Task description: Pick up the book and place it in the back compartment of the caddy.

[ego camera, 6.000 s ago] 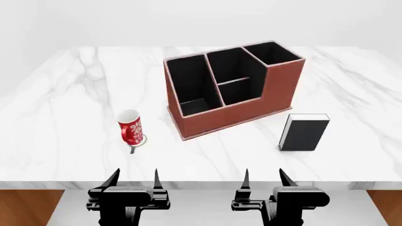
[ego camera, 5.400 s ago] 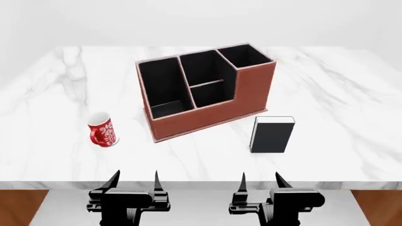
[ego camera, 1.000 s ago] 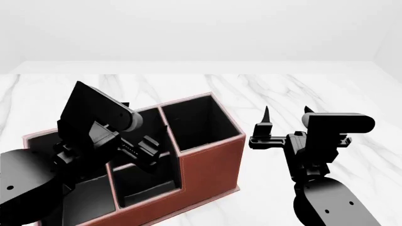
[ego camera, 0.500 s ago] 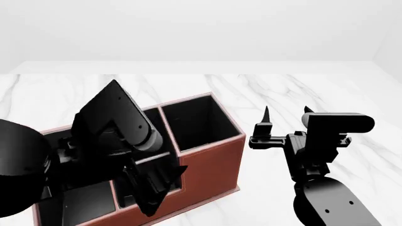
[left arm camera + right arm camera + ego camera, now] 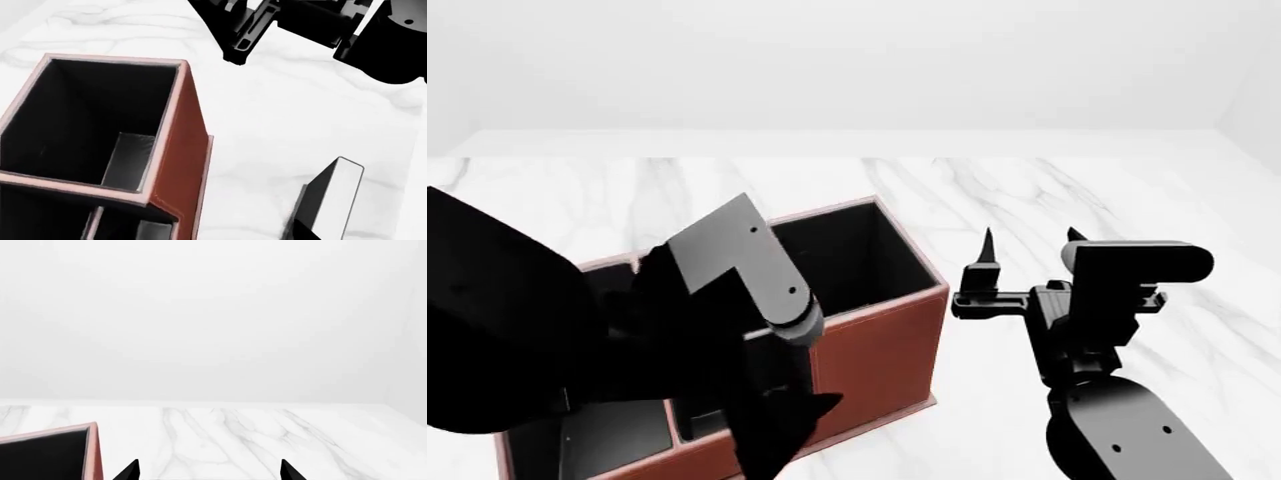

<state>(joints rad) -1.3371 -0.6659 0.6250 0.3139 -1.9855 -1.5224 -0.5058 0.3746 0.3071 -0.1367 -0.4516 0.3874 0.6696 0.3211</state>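
I am looking for the book (image 5: 330,200) and finding it only in the left wrist view: it is standing upright on the white marble desk (image 5: 267,115), just beside the caddy (image 5: 177,150) on its red outer-wall side, apart from it by a strip of bare marble. Its white page edges are facing up toward that camera and its long axis is running roughly parallel to the caddy's wall. In the head view I cannot see the book at all; the left arm is filling the lower left and covering much of the caddy (image 5: 881,330).

The right tool (image 5: 1028,240) is hovering above the desk (image 5: 1068,190) on the same side of the caddy as the book, fingers spread apart with nothing between them; the right wrist view is showing both tips (image 5: 209,471) wide and empty, aimed level across the marble. I am judging the left arm to be the nearer one, and the book to be lying below and short of the right tool's tips, so that tool would need to tilt down.

The left tool itself I can make out by its tips at the bottom edge of the left wrist view, spread apart and pointing down.

The desk around the book is bare marble, and the room beyond is plain white wall.
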